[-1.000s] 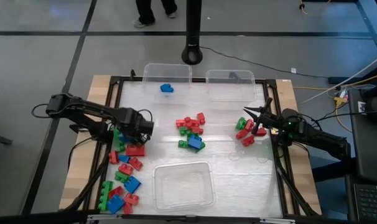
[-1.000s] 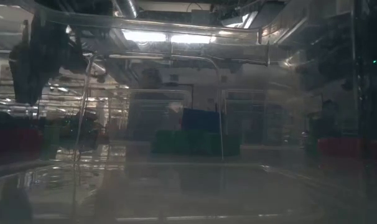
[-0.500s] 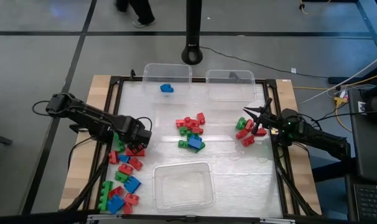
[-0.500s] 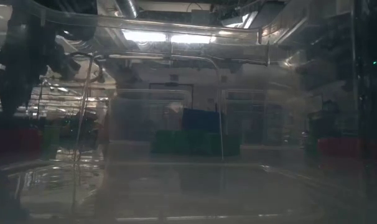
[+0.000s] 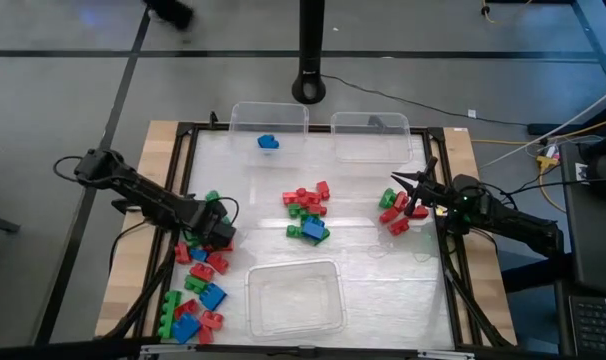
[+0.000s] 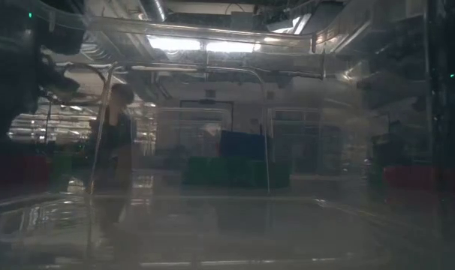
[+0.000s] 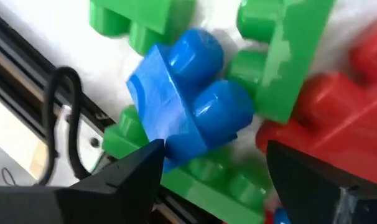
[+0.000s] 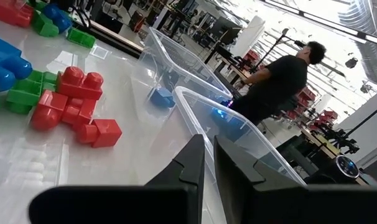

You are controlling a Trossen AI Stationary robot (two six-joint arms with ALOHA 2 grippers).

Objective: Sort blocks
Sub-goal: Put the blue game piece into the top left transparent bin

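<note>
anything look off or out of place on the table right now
Nothing is damaged or spilled. The blocks lie in loose mixed-colour heaps: left pile, middle pile, right pile. Only one blue block sits in a bin; the other far bin and the near bin hold none.

blocks: red/green/blue studded bricks in three loose heaps, left pile (image 5: 195, 280), centre cluster (image 5: 307, 210), right cluster (image 5: 394, 212). one blue brick (image 5: 268, 142) alone at the far side.
</note>
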